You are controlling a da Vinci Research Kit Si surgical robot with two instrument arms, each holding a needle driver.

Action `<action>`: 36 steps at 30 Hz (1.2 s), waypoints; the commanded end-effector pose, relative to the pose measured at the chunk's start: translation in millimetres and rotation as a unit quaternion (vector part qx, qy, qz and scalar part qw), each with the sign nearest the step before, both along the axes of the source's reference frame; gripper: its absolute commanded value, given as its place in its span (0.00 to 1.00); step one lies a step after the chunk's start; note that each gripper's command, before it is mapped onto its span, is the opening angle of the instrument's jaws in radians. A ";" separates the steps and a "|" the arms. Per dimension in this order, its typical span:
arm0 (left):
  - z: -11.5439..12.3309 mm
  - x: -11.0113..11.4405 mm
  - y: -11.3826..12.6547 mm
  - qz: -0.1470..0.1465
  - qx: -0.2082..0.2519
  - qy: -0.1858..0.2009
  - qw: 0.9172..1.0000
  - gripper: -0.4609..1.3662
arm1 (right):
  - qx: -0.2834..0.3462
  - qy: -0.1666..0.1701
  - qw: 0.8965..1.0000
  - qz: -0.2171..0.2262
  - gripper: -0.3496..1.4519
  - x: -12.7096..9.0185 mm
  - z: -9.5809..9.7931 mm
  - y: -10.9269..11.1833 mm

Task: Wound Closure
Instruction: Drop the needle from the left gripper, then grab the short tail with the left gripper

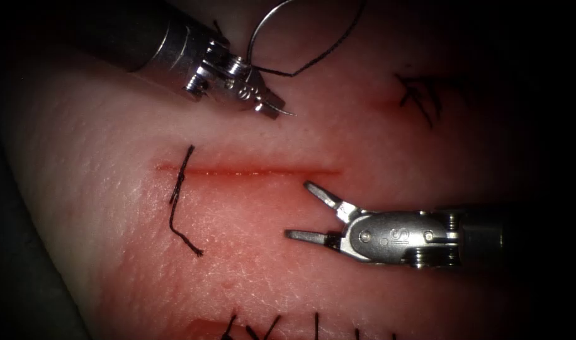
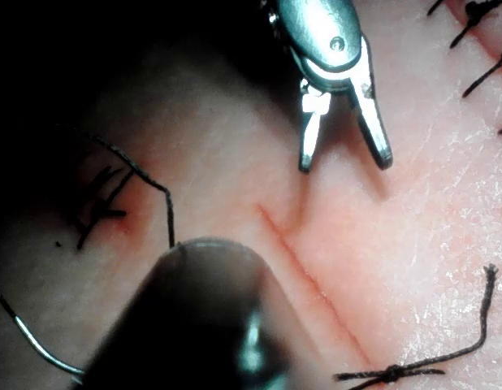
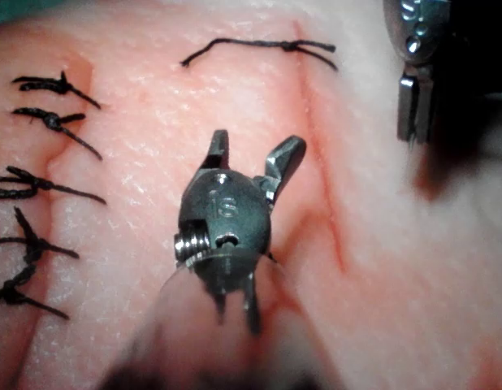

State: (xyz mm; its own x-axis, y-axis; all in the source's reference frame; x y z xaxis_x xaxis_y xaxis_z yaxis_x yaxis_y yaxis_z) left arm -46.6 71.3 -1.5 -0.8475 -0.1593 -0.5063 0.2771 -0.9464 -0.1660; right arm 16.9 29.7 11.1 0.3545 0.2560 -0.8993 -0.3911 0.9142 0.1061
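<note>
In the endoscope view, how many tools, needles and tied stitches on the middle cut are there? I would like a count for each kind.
Tools: 2. The left claw is shut on the needle, seemingly near its tip; the right claw is open and holds nothing.
Needle: 1, held above the tissue, not in it.
Stitch: 1, across the left end of the cut.
Total: 4

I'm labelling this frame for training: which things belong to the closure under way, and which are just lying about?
In the job:
cut in the tissue
needle, clear of the tissue, held near its tip in the shut left claw
trailing thread
open, empty right claw
stitch at the cut's left end

Lying about:
older stitches, upper right
bottom-edge stitches
</note>
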 end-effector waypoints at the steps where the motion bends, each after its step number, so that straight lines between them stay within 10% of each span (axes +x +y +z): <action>1: 0.3 0.1 -0.4 -0.006 0.026 0.010 1.000 0.36 | 0.000 0.000 1.000 0.000 0.66 0.0 0.0 0.0; 2: 0.7 0.3 -0.9 -0.021 0.041 0.017 0.999 0.68 | 0.000 0.000 1.000 0.000 0.66 0.0 0.0 0.0; 12: -0.9 1.4 -1.3 -0.111 0.118 -0.022 0.987 0.92 | 0.000 0.000 1.000 0.001 0.65 0.2 -0.1 -0.1; 21: -5.5 4.9 -0.8 -0.178 0.176 -0.115 0.961 0.72 | 0.000 0.000 1.000 0.001 0.66 0.3 -0.1 -0.1; 36: -12.2 14.6 -4.7 -0.229 0.285 -0.072 0.928 0.53 | 0.000 -0.001 1.000 0.002 0.66 0.4 -0.1 0.0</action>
